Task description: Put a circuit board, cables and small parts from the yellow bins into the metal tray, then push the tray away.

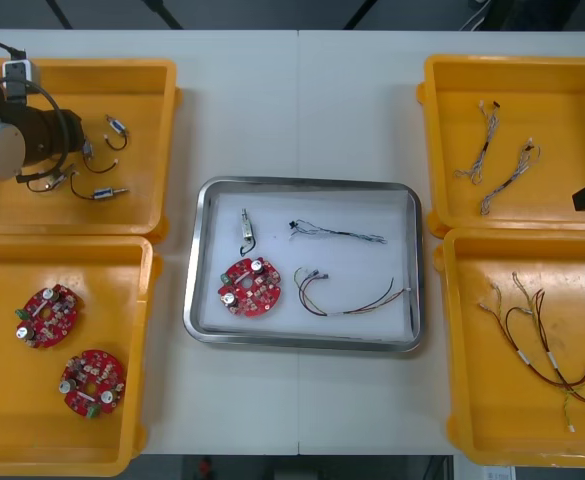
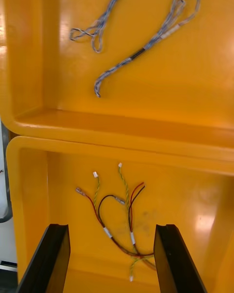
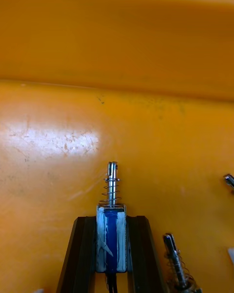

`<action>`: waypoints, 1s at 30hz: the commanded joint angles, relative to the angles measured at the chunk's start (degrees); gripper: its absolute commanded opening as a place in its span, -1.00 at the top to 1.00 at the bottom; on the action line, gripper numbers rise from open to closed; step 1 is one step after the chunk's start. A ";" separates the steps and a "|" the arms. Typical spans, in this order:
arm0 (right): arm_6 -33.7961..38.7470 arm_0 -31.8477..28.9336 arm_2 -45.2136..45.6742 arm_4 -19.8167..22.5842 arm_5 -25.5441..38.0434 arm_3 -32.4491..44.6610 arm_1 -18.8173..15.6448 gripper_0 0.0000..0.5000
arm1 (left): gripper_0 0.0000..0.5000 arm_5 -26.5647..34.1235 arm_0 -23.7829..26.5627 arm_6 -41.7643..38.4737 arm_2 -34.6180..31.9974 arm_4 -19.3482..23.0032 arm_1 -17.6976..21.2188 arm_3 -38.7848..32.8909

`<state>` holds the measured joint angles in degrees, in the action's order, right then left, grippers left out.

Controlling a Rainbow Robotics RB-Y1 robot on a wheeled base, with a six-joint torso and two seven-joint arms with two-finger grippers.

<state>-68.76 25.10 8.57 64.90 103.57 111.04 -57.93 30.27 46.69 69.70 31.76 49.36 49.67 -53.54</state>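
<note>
The left jaws are clamping a small metal part (image 3: pixel 111 224) with a blue body; its black fingers (image 3: pixel 83 254) are pressing on both of its sides. A thin pin with a spring around it is sticking out of the part, beyond the fingertips. A second small part (image 3: pixel 175 263) is lying just beside one finger on the bin floor. In the front view the left arm (image 1: pixel 12 135) is reaching over the far left yellow bin (image 1: pixel 142 80), where more loose small parts (image 1: pixel 107 193) are lying. Whether the held part is touching the floor cannot be told. The near left bin (image 1: pixel 2 280) is holding two round red circuit boards (image 1: pixel 47 315).

The right jaws are standing apart with nothing between them; their fingers (image 2: pixel 48 259) are hanging over the near right bin (image 2: pixel 29 185), above a bundle of red and yellow cables (image 2: pixel 117 210). Beyond them, the far right bin (image 2: pixel 122 122) is holding two twisted blue and white cables (image 2: pixel 146 49).

The metal tray (image 1: pixel 302 185) is sitting on the desk (image 1: pixel 302 100) between the bins, white inside. In it are lying a red circuit board (image 1: pixel 250 286), one small metal piece (image 1: pixel 245 228) just beyond that board, a thin dark cable (image 1: pixel 337 234) and a red and yellow cable (image 1: pixel 347 295).
</note>
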 commanded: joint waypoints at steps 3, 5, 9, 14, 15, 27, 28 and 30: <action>4.51 -2.96 4.88 0.67 1.63 1.37 -3.25 -1.00 | 1.00 11.83 -0.11 -2.38 -6.01 0.83 4.64 -7.28; 4.68 -3.92 5.67 0.49 1.63 1.37 -3.25 -1.00 | 1.00 14.73 -0.20 -1.85 -7.51 0.83 4.99 -8.59; 5.03 -6.47 7.08 -0.65 1.63 1.37 -3.25 -1.00 | 1.00 21.50 -0.20 1.75 -11.99 1.00 5.35 -10.62; 5.21 -9.02 7.52 -1.79 0.40 1.37 -3.25 -1.00 | 1.00 31.70 -0.20 7.64 -18.76 1.44 5.35 -12.81; 5.21 -9.28 7.52 -1.97 0.23 1.37 -3.16 -1.00 | 1.00 33.45 -0.11 8.70 -19.90 1.44 5.35 -13.34; 4.07 -10.95 7.52 -1.79 -0.04 1.37 -3.16 -1.00 | 1.00 57.10 1.65 10.01 -25.61 2.23 8.51 -23.80; 4.07 -10.95 7.52 -1.79 -0.04 1.37 -3.16 -1.00 | 1.00 59.12 2.35 9.84 -25.79 2.50 8.51 -24.24; 4.07 -10.95 7.52 -1.79 -0.04 1.37 -3.16 -1.00 | 1.00 61.58 3.32 9.57 -25.88 2.85 8.51 -24.24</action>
<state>-65.75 14.87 14.28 63.30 104.03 111.07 -58.54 88.65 46.85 78.75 7.75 51.28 55.15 -76.71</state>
